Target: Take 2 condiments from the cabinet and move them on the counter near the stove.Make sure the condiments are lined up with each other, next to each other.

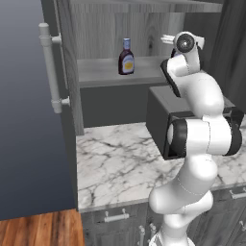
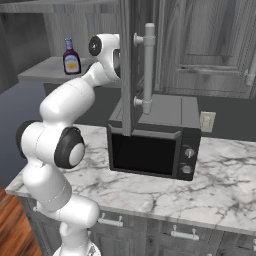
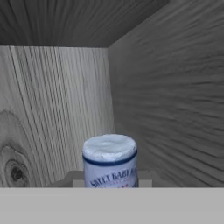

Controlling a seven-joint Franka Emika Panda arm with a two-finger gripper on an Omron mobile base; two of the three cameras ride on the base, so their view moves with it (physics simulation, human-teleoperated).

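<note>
Inside the open cabinet (image 1: 103,72), one dark brown condiment bottle (image 1: 126,56) (image 2: 71,57) with a blue cap stands upright on the shelf, left of my arm. My hand reaches into the cabinet to that bottle's right. In the hand view, my gripper (image 3: 109,180) is shut on a second condiment (image 3: 109,159). Its pale blue-ringed cap and label top sit low in the middle, above a plain grey band. The cabinet's back corner lies just beyond it. The stove and the counter beside it are out of view.
The cabinet door (image 1: 29,110) stands open at the left with its pale bar handle (image 1: 50,67) (image 2: 148,65). A black microwave (image 1: 161,120) (image 2: 150,145) sits on a marble top (image 1: 115,163) under the shelf, close to my elbow. Grey base cabinets (image 2: 150,230) run below.
</note>
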